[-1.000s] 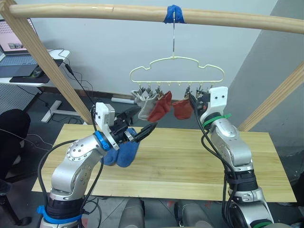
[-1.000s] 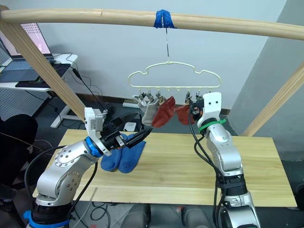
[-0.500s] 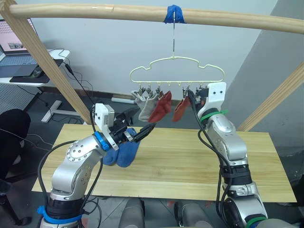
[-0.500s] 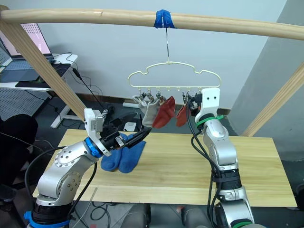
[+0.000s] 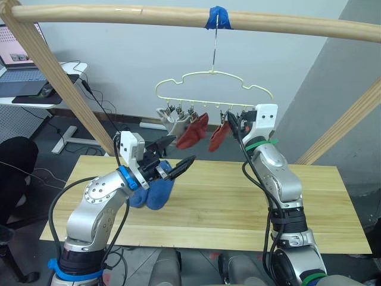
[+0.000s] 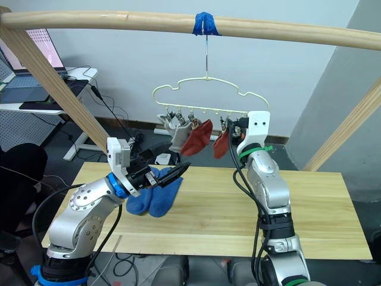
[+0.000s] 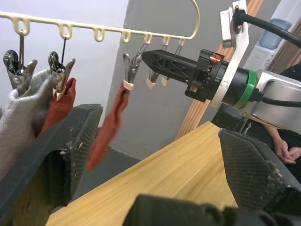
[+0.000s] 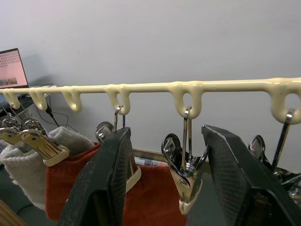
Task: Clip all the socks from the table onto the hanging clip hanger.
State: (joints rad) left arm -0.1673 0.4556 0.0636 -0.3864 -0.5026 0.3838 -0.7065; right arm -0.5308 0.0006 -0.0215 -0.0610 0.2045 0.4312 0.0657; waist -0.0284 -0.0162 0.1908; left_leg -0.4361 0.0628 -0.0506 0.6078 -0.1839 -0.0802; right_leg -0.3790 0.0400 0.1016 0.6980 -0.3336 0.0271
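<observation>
The clip hanger (image 5: 214, 89) hangs by its hook from the wooden rail (image 5: 178, 16), tilted with its left end higher. Two grey socks (image 5: 172, 123) and two rust-red socks (image 5: 193, 129) hang from its clips. The two blue socks (image 5: 152, 192) lie side by side on the left part of the desk (image 5: 238, 202). The right hand (image 5: 233, 124) is raised to the clips right of the red socks, fingers spread around one clip, gripping nothing. The left hand (image 5: 178, 159) hovers above the blue socks, open and empty.
</observation>
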